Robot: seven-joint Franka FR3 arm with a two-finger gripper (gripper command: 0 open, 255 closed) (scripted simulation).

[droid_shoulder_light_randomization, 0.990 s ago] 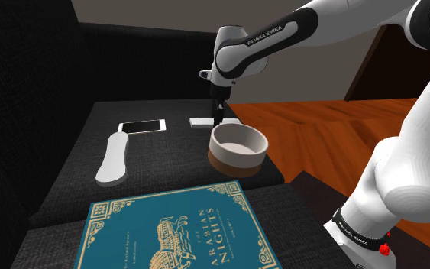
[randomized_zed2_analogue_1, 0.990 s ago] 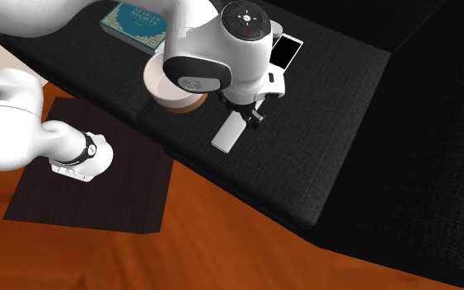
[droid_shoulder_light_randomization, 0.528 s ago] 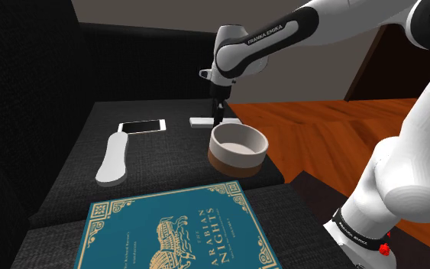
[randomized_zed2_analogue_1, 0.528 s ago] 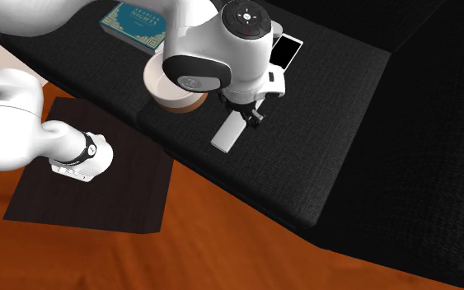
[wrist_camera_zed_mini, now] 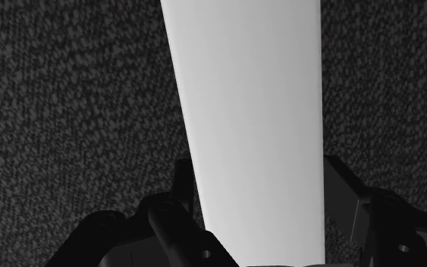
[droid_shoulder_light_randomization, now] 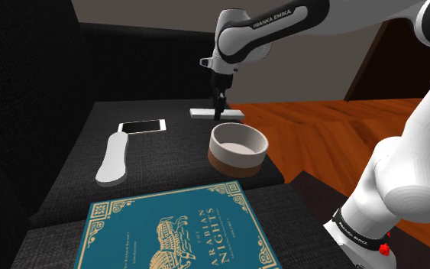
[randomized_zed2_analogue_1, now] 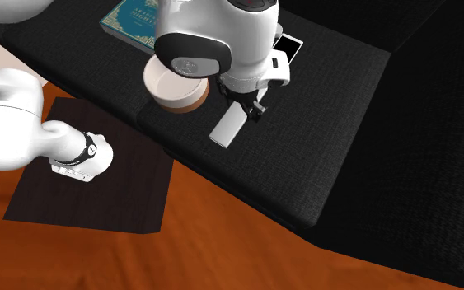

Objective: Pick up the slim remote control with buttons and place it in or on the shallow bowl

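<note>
My black gripper is shut on a slim plain white remote, holding it level a little above the dark cushion, just behind the bowl. The shallow bowl is white with a brown base and stands empty on the cushion. In the second exterior view the remote juts out below the hand beside the bowl. In the wrist view the white remote runs between both black fingers, which press its long sides. No buttons are drawn on it.
A white phone with a black screen and a curved white object lie toward the shoulder view's left. A teal book lies near the front edge. Orange wood floor and a dark mat lie beyond the cushion.
The arm has risen and the remote has lifted off the cushion with it, clasped in the fingers. Bowl, phone and book have not moved.
</note>
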